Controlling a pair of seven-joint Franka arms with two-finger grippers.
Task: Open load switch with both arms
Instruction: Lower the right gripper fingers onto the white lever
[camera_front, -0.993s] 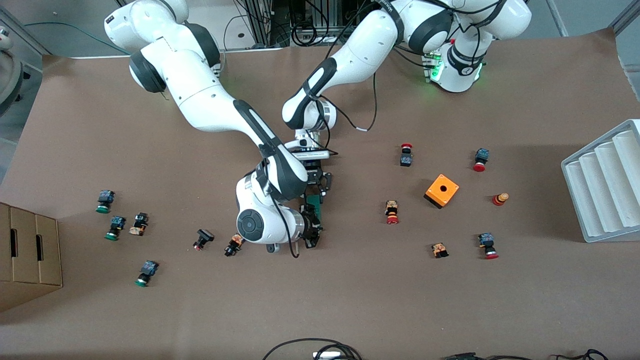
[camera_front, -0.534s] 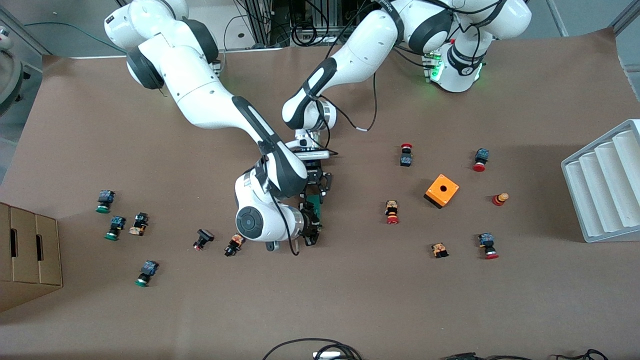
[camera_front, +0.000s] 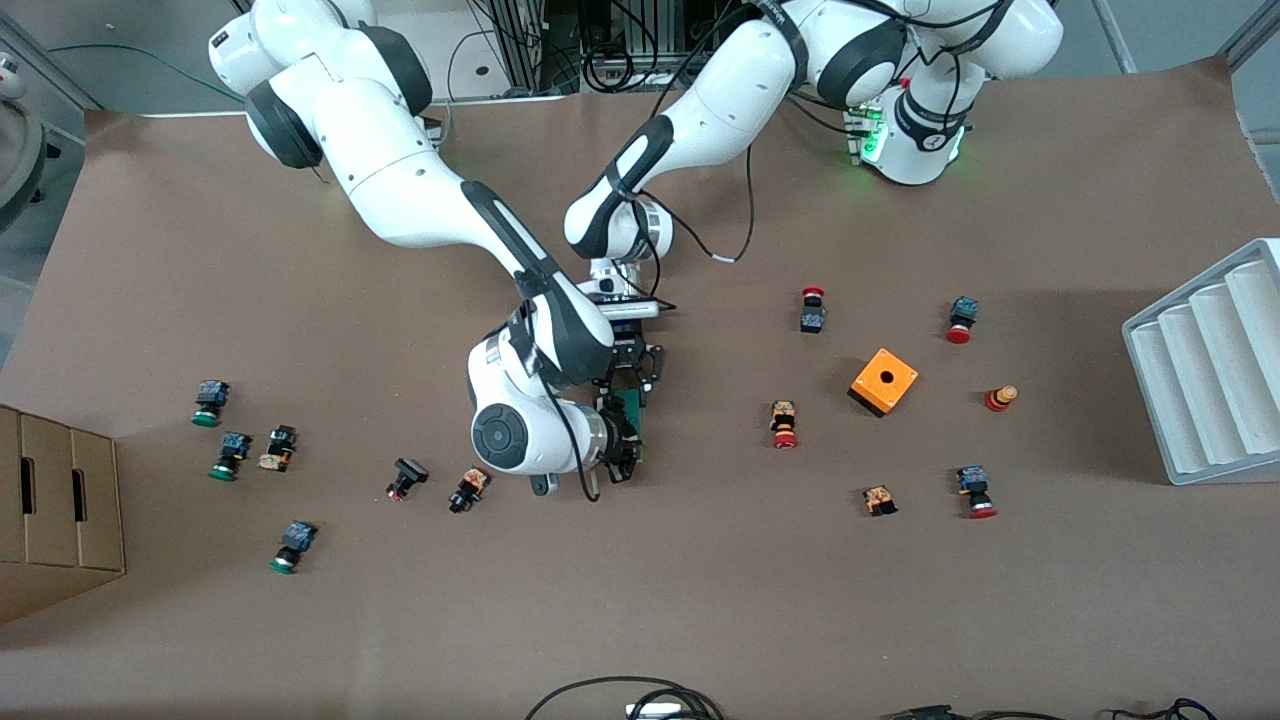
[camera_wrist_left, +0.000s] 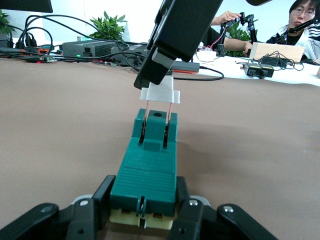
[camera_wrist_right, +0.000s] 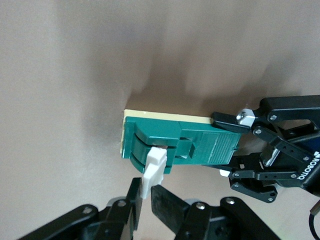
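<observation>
Green load switch (camera_wrist_left: 145, 170) lies mid-worktop (camera_front: 700, 600), its end clamped by the left hand (camera_wrist_left: 145, 212). Right hand (camera_wrist_right: 145, 197), pinching the white sliding piece (camera_wrist_left: 160, 91), has drawn it slightly farther out than before; bare worktop surrounds them.

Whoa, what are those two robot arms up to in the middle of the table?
They are working together on a green load switch lying on the table. The left claw is clamped on one end of it, pinning it down. The right claw has pinched the small white sliding piece and holds it lifted above the green body, two thin metal prongs showing beneath it. Small push buttons and an orange box lie scattered around, untouched.
</observation>
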